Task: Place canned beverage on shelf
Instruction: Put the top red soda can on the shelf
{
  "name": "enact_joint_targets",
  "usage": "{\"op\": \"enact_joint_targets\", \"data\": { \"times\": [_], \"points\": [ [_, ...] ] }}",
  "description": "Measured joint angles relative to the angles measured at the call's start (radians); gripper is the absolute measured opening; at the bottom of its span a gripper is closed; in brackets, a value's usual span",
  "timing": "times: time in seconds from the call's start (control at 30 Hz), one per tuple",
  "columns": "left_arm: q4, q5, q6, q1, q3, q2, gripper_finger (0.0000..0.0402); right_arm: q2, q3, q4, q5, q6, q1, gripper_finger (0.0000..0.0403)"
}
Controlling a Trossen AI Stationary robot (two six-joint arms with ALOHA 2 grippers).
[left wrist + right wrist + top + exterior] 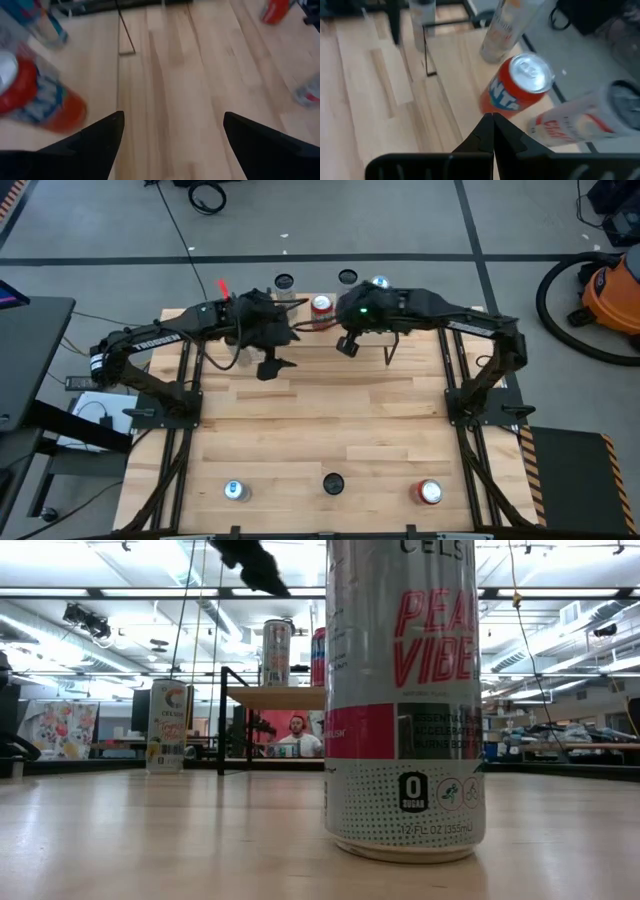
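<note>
While the table (330,420) carries loose cans along its 6 o'clock edge, the shelf (285,698) at 12 o'clock already holds an orange can (517,92) and a slim pale one (276,654). Left gripper (170,132): fingers apart, empty, over bare board near the shelf. Right gripper (493,131): pressed together, empty, just above the orange can. Judgement: cans rigid, smooth, slippery, moderately heavy if full; grasp mid-body. Fill level cannot be told.
</note>
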Motion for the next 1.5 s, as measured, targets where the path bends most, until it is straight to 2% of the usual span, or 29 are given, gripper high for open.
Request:
{"op": "enact_joint_targets", "data": {
  "times": [0.13,0.3,0.5,0.73,0.9,1.3,1.5],
  "points": [
    [0.105,-0.003,-0.003,0.007,0.000,0.050,0.0353,-0.080,0.001,0.003,0.005,0.000,0.020,0.0005],
    [0.211,-0.030,-0.089,0.012,0.000,0.125,0.0353,-0.167,0.001,0.002,0.006,-0.001,0.031,0.0008],
    [0.226,-0.044,-0.087,0.009,0.000,0.179,0.0353,-0.238,0.001,-0.019,0.006,-0.019,0.032,0.0009],
    [0.329,-0.127,-0.050,0.012,0.000,0.209,0.0353,-0.266,0.001,-0.045,-0.004,-0.022,0.032,0.0010],
    [0.328,-0.256,-0.047,0.044,0.000,0.221,0.0353,-0.257,0.001,-0.064,-0.014,-0.022,0.033,0.0010],
    [0.330,-0.186,-0.083,0.066,0.000,0.223,0.0353,-0.237,0.000,-0.076,-0.031,-0.030,0.033,0.0010],
    [0.361,-0.142,-0.087,0.066,0.000,0.262,0.0353,-0.237,0.000,-0.076,-0.031,-0.030,0.033,0.0010]
  ]
}}
